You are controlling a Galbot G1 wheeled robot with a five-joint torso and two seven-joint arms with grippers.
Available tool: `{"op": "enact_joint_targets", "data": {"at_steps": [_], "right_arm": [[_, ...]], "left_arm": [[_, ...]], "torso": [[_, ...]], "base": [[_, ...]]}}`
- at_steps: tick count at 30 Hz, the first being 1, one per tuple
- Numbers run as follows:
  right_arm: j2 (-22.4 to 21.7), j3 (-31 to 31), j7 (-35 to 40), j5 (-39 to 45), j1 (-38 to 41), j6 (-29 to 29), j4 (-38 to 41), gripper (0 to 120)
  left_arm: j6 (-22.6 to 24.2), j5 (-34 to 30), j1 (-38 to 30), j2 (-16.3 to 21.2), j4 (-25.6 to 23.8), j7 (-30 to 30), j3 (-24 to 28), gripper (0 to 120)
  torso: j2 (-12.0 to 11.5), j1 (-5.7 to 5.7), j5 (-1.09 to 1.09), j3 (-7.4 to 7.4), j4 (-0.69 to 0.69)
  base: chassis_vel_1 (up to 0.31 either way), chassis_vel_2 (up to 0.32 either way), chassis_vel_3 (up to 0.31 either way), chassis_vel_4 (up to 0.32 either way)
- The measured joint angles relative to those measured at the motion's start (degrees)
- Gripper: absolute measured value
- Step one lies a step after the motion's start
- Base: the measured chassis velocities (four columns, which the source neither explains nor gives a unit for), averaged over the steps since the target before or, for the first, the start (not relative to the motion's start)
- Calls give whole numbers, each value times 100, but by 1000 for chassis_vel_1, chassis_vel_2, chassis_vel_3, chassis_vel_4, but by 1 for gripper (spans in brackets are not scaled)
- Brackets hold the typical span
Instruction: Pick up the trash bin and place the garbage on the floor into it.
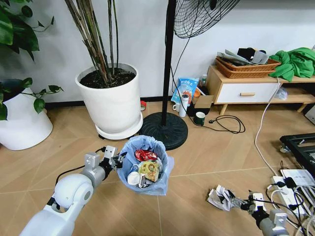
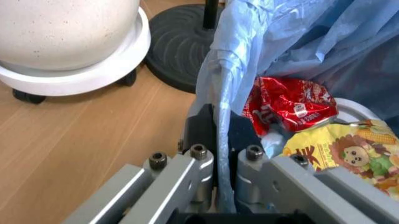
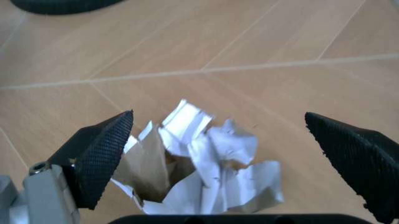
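the trash bin (image 1: 145, 164) stands on the floor (image 1: 197, 162) in the middle of the head view, just in front of the black round fan base (image 1: 165, 129) and near the big white plant pot (image 1: 112, 101), its light blue bag (image 1: 129, 152) draped over the rim. the left claw (image 1: 117, 160) is at the bin's rim on the robot's left side, and in the left wrist view its fingers (image 2: 203, 128) are pressed together on the rim with the blue plastic running between them, so it is clamped on the bin. inside the bin lie a red crushed can (image 2: 290, 105), a yellow wrapper with a cartoon print (image 2: 346, 154) and something white and round at the edge (image 1: 134, 178); the red can sits above the yellow one in the left wrist view, both touching. the remaining garbage, a crumpled white paper wad (image 1: 220, 197), lies on the floor to the robot's right of the bin, well apart from it and close to the white cables and power strip (image 1: 290, 184). the right claw (image 1: 245, 203) is still above the floor, nearing this wad; in the right wrist view its two dark textured fingers (image 3: 103, 151) stand wide apart on either side of the torn, creased paper (image 3: 199, 172), one finger in front of the wad's edge, the other clear of it. a low wooden table (image 1: 251, 88) with a basket and green cloth stands by the wall at the far right
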Motion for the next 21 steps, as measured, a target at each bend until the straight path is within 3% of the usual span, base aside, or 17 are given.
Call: {"op": "enact_joint_targets", "data": {"at_steps": [10,21], "right_arm": [[-12,-573,68,-333,833,-61,-1092,100],[45,-780,100,-535,1215,74,-1713,100]], "left_arm": [[-2,3,16,1,10,-1,-16,0],[-15,20,62,-14,10,-32,-33,0]], "torso": [[0,0,3,0,1],[-1,0,-2,0,1]], "base": [[0,0,0,0],[0,0,0,0]]}}
